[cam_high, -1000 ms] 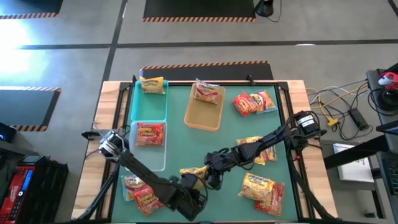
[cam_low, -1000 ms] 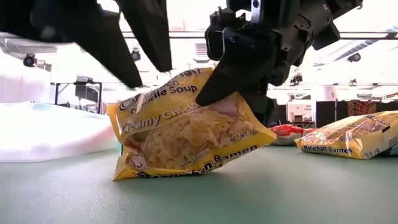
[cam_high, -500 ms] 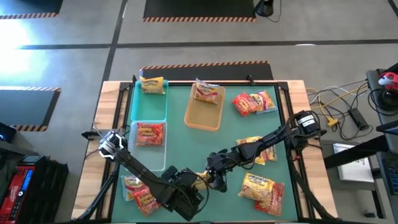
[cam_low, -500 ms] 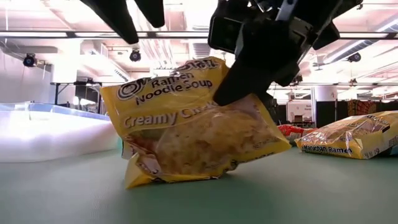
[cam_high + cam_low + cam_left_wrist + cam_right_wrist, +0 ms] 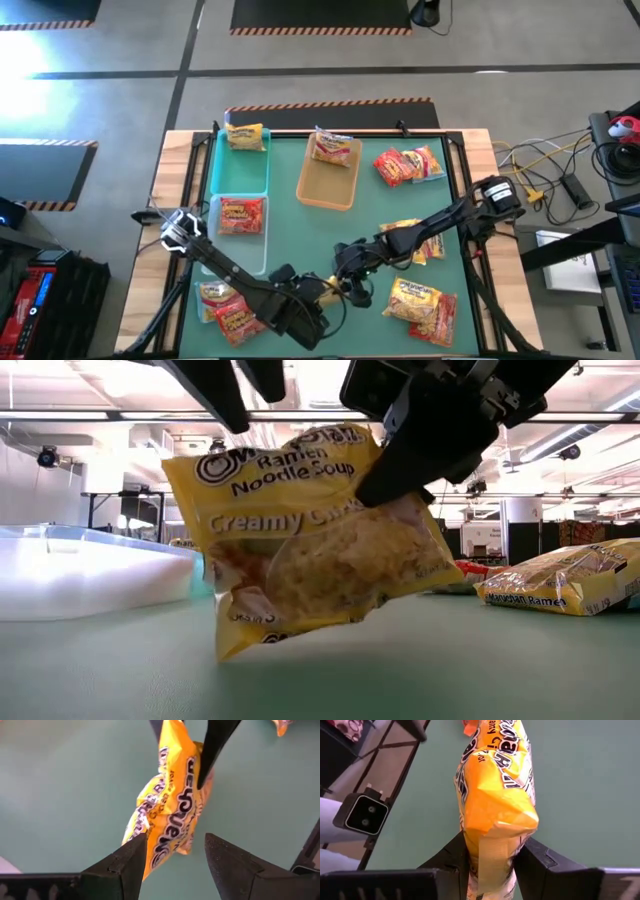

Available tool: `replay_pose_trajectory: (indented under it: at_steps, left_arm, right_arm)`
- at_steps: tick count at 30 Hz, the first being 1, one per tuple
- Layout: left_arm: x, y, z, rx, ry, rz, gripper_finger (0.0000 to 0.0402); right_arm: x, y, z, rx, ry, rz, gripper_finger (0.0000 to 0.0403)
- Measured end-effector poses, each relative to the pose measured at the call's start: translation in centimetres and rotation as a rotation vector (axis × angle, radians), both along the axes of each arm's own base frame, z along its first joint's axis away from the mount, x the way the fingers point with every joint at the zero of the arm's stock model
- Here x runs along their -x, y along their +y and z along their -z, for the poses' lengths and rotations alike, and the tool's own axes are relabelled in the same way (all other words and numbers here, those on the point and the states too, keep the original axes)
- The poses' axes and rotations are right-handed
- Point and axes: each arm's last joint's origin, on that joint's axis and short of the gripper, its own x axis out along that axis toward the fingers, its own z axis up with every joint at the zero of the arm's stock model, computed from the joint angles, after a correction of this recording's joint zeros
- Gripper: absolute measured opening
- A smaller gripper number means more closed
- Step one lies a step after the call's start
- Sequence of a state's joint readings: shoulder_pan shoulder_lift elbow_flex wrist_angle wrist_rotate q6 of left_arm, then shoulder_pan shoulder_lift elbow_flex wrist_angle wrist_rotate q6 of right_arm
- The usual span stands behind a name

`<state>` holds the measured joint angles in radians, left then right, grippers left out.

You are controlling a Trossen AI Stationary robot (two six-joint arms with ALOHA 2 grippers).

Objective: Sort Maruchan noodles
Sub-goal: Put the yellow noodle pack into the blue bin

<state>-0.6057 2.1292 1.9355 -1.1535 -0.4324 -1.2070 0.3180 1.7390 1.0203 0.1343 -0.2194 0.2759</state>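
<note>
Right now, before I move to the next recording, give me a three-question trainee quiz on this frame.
1. True or false: the right hand is shut on the yellow packet.
2. The left hand is: A) open, short of that packet; B) shut on it; C) out of view.
3. Fill in: the packet in the teal tray is ____.

Key: 1 true. 2 A. 3 yellow.

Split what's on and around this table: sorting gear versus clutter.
Job:
yellow packet, shut in the right gripper
left gripper, open beside it
loose packets
teal tray
clear tray
tan tray

Lying about:
cables
</note>
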Motion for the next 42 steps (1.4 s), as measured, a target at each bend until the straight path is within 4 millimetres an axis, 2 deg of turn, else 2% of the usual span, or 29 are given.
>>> replay_pose_trajectory:
  at_steps: [11,21,25,28,35,42]
  left_arm:
    - [-0.2,0.4,-0.8,-0.018,-0.006,0.03,0.0183]
    - [-0.4,0.9,-1.1,-0.151,-0.067,0.009,0.0194]
    - [0.0,1.5,-1.2,-0.154,-0.076,-0.117,0.02]
    - [0.0,1.5,-1.4,-0.159,-0.088,-0.132,0.0183]
    - [0.3,0.9,-2.1,-0.175,-0.085,-0.04,0.0119]
    - [0.7,0.5,-3.8,-0.142,-0.112,-0.009,0.0112]
  right_arm:
    - [0.6,-0.1,-0.1,0.033,0.041,-0.041,0.0106]
    - [0.8,-0.1,-0.5,0.019,0.038,-0.071,0.0106]
    - [1.0,-0.1,-1.2,0.008,0.027,-0.065,0.0106]
    - [1.1,-0.2,-1.9,0.002,0.008,-0.065,0.0106]
    - [1.6,-0.4,-3.4,-0.006,-0.024,-0.066,0.0108]
    - [2.1,-0.6,-3.9,0.02,-0.012,-0.075,0.0108]
